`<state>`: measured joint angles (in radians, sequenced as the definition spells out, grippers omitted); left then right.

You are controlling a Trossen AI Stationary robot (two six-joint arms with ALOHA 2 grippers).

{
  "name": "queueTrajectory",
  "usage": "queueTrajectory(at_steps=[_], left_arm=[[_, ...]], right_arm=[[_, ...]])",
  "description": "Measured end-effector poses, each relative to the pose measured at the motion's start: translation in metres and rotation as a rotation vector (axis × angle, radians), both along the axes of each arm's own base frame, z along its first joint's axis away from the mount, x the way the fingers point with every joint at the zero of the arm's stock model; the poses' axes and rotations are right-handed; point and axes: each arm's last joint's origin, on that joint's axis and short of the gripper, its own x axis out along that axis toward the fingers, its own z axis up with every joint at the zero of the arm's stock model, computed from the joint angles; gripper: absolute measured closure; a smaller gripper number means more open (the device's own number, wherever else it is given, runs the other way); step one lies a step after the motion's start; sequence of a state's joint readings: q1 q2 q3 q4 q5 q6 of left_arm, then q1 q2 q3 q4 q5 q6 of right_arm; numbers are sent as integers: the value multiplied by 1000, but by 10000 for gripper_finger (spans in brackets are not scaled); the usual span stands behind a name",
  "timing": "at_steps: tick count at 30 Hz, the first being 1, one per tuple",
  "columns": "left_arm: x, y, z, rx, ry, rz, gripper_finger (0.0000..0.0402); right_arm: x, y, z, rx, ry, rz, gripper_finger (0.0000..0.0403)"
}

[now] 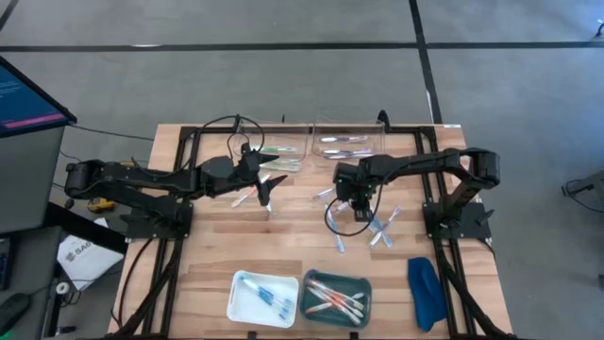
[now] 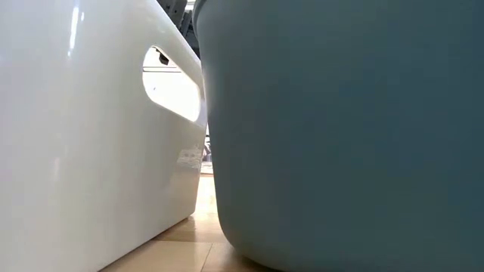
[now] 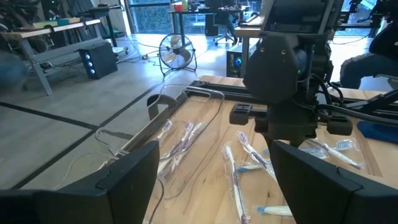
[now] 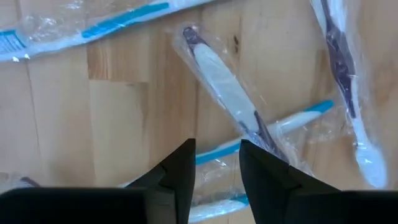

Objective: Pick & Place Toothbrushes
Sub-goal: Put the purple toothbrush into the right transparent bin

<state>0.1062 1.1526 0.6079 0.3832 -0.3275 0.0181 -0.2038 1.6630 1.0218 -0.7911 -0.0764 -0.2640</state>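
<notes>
Right hand [image 4: 216, 163] low over wrapped toothbrushes [image 4: 227, 93] on the table [image 4: 118, 118], fingers narrowly parted, pinching nothing visible. Left hand [image 3: 214, 180] spread wide, empty, hovering near table centre.

The right gripper [image 1: 360, 210] hangs over loose toothbrushes [image 1: 379, 229] on the table [image 1: 208, 260]. Behind it stands a clear bin [image 1: 344, 139] with toothbrushes in it. Before it, at the table's near edge, two trays [image 1: 294, 298] sit side by side, each with toothbrushes in it. The left gripper [image 1: 266, 192] is to its left.
</notes>
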Motion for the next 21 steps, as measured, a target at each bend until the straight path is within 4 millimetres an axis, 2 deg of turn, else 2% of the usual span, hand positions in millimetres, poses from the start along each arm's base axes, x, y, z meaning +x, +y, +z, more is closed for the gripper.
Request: queueTrajectory(at_steps=[13, 21], left_arm=[[0, 0, 0, 0, 0, 0, 101], [0, 0, 0, 0, 0, 0, 101]], right_arm=[[2, -14, -7, -39, -4, -13, 284], [6, -16, -23, -24, 41, 10, 284]])
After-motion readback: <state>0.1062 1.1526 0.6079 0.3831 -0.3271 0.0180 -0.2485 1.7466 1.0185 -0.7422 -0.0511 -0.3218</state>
